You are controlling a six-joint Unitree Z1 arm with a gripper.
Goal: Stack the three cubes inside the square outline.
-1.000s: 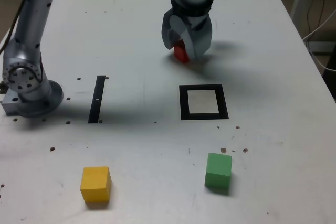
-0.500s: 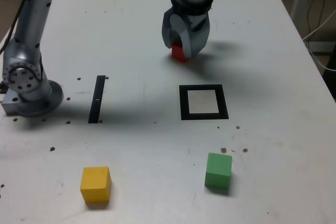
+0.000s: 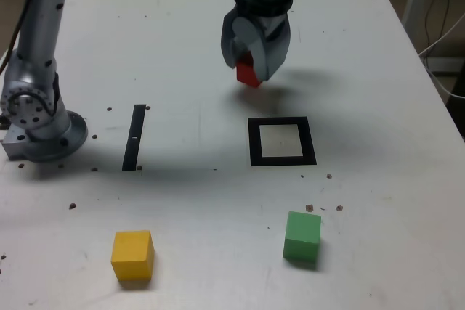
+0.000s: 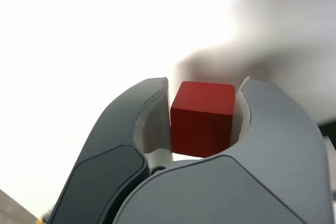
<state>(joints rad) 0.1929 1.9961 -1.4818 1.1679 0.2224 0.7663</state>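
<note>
Lifted since a second ago, the red cube (image 3: pixel 248 72) now hangs clear of the table (image 3: pixel 378 70) in the exterior view, clamped by the gripper (image 3: pixel 252 72) at about twelve o'clock from the square outline (image 3: pixel 282 141), whose pale centre holds nothing; the yellow cube (image 3: pixel 132 255) and green cube (image 3: pixel 302 236) sit unmoved near the front edge. Wrist view: the red cube (image 4: pixel 202 118) sits squeezed between both fingers (image 4: pixel 149 129), touching each.
</note>
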